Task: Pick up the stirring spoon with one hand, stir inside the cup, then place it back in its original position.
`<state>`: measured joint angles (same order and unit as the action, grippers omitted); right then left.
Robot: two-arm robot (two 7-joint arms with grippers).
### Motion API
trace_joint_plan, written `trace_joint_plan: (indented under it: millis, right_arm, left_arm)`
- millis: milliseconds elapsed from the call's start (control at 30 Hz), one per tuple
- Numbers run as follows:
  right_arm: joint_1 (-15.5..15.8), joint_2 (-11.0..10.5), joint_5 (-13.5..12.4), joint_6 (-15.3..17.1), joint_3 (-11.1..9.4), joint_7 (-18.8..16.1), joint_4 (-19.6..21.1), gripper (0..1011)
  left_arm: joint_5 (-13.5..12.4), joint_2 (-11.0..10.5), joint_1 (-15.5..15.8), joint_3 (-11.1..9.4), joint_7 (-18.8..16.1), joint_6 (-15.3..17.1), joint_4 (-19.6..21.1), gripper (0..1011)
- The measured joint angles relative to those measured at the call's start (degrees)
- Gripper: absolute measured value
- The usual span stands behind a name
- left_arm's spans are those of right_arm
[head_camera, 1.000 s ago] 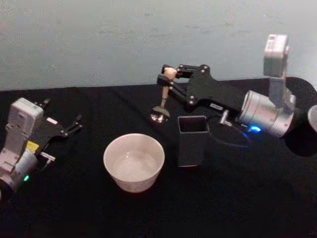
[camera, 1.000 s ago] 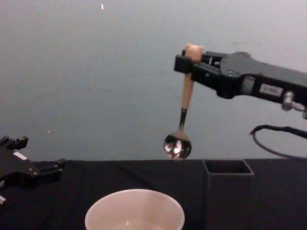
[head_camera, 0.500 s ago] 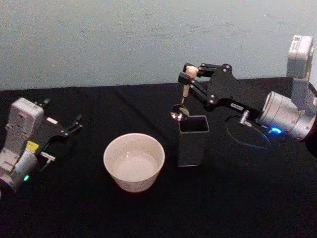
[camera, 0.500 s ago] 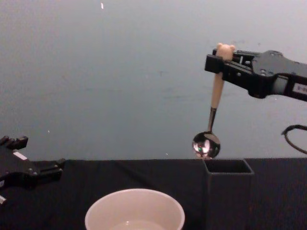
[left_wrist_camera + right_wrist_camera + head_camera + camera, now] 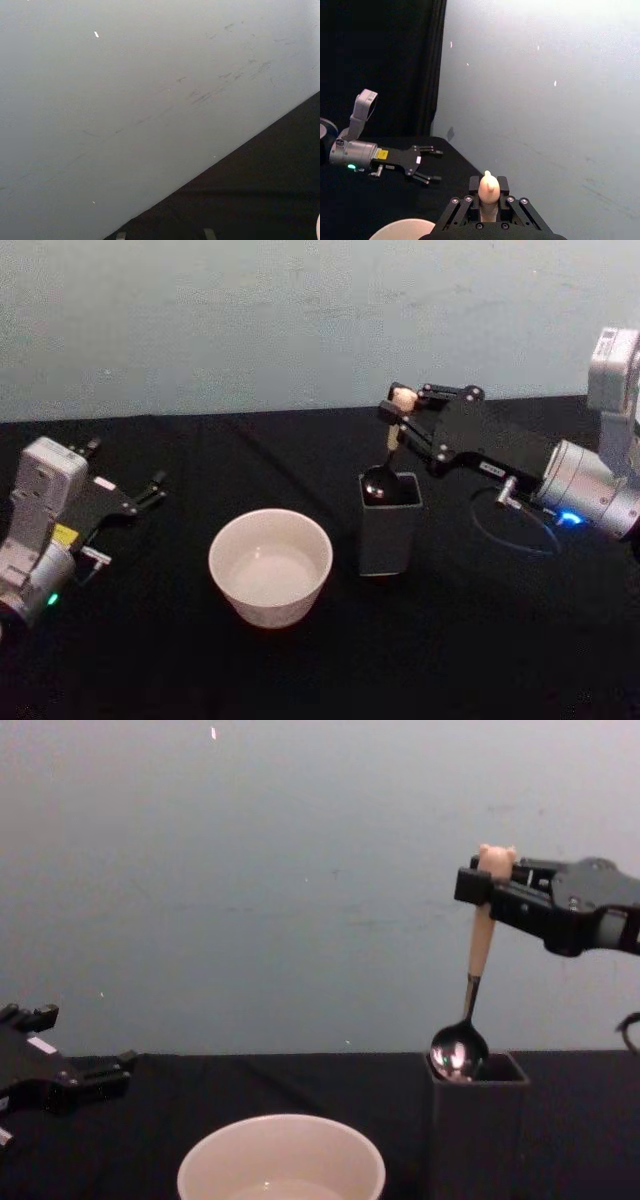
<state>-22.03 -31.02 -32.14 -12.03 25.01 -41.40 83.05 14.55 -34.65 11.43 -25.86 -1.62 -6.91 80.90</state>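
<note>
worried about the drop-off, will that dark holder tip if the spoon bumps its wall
It may tip: the holder looks tall, narrow and thin-walled, standing free on the table. Probably light too, so a sideways bump could slide it. The spoon, held in the right hand, has its bowl at the rim near one wall, so contact seems possible.

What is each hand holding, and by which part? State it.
Right hand grips the stirring spoon at the very top of its peach handle. Left hand holds nothing.
</note>
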Motion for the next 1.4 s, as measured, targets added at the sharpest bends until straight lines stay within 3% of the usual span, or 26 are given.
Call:
trace_joint_plan:
  millis: [800,1400]
  right_arm:
    - [2.46,2.19,0.24,4.56,1.01,2.60,-4.66,210]
    - [2.59,3.35,1.06,5.84,1.29,3.47,-7.12,211]
  left_arm:
    - [0.00,0.00,0.00,0.00,0.00,0.00,0.00,1001]
    - [0.00,0.00,0.00,0.00,0.00,0.00,0.00,1001]
